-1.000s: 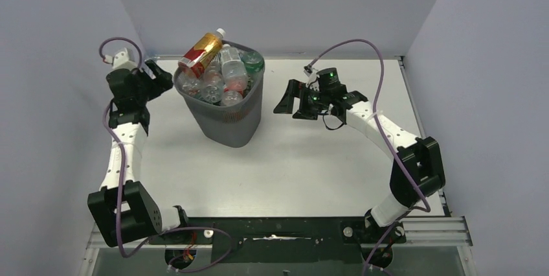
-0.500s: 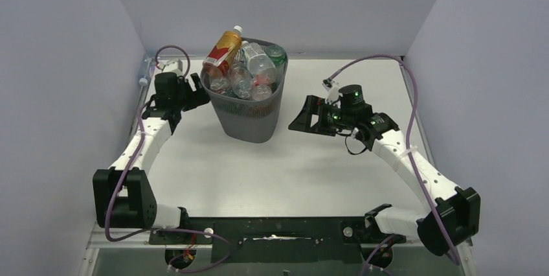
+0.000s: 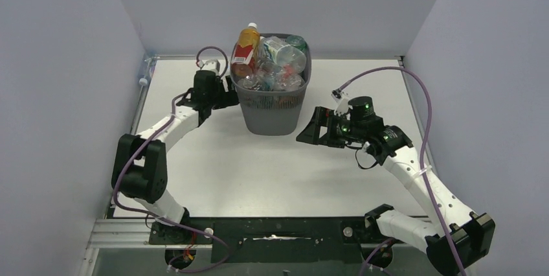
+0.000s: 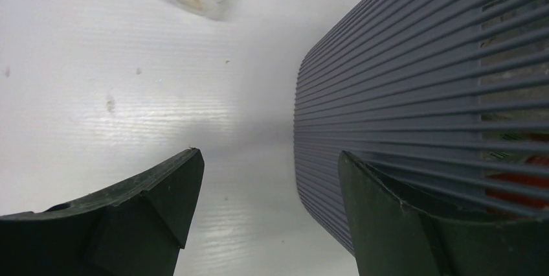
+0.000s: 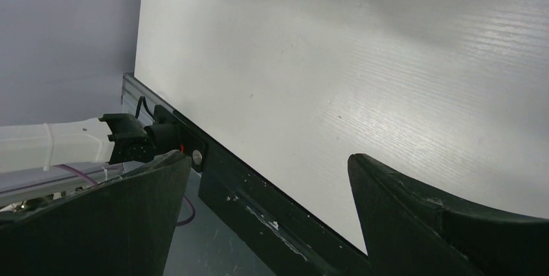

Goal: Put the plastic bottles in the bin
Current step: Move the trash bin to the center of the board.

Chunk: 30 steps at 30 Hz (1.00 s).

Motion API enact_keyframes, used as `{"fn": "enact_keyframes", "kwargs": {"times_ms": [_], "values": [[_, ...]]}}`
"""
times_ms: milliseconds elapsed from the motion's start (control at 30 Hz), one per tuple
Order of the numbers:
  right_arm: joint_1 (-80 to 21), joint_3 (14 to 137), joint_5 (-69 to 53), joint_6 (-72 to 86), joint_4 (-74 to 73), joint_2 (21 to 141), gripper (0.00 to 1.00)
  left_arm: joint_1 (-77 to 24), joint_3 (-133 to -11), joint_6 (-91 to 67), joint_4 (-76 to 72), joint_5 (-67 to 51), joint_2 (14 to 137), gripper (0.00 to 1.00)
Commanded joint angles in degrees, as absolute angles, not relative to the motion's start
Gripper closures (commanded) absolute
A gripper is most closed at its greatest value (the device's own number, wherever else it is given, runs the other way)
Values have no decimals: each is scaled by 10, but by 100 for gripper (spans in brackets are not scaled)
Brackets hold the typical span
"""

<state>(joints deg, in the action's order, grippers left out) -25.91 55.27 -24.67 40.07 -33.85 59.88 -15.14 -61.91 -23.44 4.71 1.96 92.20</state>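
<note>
Both left claw (image 4: 265,159) and right claw (image 5: 268,159) gape; amber bottle (image 3: 245,48) stands cap-up in bin (image 3: 272,113).

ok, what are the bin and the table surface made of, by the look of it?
Dark grey ribbed wastebasket: matte, with fine parallel slats and gaps that show the contents through. It could be painted metal mesh or moulded plastic; the look leaves that open.
White table surface: probably wood-grain laminate or painted board, semi-gloss, judging by the fine parallel grain and soft glare streaks.

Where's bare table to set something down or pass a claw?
Free: table between bin and arm bases; far right corner beyond the right claw. Crowded: bin's left wall, left claw alongside; bottles heaped above its rim.
</note>
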Motion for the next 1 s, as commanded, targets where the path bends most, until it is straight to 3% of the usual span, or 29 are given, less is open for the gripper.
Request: {"fn": "enact_keyframes", "kwargs": {"times_ms": [0,267,500,733,967], "values": [[-256,558,-243,397,-349,591,2,-184,-682,-241,-27,29,960,24],[-255,584,-237,394,-365,611,2,-207,-732,-226,-38,16,1018,25],[-257,581,-243,407,-349,628,2,-191,-723,-196,28,67,952,25],[-279,590,-241,416,-341,645,2,-80,-674,-178,48,14,866,24],[-334,597,-232,427,-328,652,2,68,-687,-121,57,-5,874,24]]}}
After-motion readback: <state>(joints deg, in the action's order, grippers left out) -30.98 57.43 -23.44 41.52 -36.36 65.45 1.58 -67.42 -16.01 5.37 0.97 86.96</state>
